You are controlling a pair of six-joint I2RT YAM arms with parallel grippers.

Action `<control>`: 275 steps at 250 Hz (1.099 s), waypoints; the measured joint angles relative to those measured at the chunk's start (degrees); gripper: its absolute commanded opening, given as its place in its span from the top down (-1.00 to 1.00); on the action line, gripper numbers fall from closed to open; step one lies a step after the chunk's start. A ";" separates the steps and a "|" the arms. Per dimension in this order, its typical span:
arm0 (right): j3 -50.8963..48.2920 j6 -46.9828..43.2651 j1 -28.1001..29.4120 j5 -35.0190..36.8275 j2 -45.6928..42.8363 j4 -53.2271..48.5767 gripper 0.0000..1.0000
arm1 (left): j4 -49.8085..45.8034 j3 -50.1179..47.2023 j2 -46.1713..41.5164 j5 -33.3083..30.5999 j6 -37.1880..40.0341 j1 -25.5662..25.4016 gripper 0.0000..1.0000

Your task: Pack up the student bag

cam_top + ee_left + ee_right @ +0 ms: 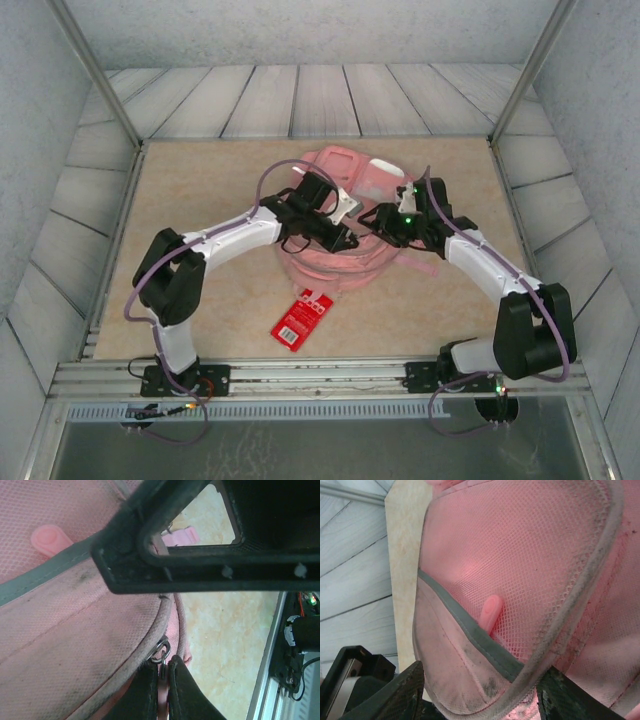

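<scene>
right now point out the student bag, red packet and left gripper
student bag [345, 268], top external view, its near pink edge
red packet [303, 320], top external view, middle of its face
left gripper [162, 667], left wrist view, between fingertips shut on zip pull [161, 653]

Student bag [530, 545]: pink cloth, matt. The pocket is open mesh weave, the panels below a tighter weave, smudged grey with dirt. Edge piping [577, 595]: grey woven tape, scuffed. Pink tab [491, 611]: smooth, rubbery-looking plastic. Zip pull [161, 654]: shiny metal ring. Table [200, 200]: matt beige, stone-look. Red packet [303, 320]: printed, finish unclear. Front rail [320, 378]: bare brushed metal.
</scene>
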 measured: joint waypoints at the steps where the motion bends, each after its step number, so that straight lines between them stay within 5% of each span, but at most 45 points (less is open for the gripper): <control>1: -0.07 0.11 0.00 0.00 0.00 0.11 -0.17 | 0.00 0.00 0.02 0.00 0.00 -0.02 1.00; 29: -3.32 3.28 0.02 0.15 -0.37 2.93 -0.03 | 0.04 0.20 0.13 -0.15 0.20 -0.13 1.00; 85: -6.62 7.32 0.00 0.37 -0.39 6.69 0.63 | -0.98 0.20 0.57 -0.96 0.42 -0.55 1.00; 148: -5.46 5.95 -0.17 0.96 -0.17 5.46 1.00 | -2.03 -0.59 0.07 -4.94 -1.27 -0.48 1.00; 237: 1.31 -6.16 -3.63 -0.83 4.55 -2.45 1.00 | -2.84 -12.15 -9.77 -12.55 -5.01 11.47 1.00; 275: 6.60 -11.72 -3.61 -1.40 8.76 -6.51 1.00 | -5.27 -11.82 -10.45 -14.60 -3.63 12.66 1.00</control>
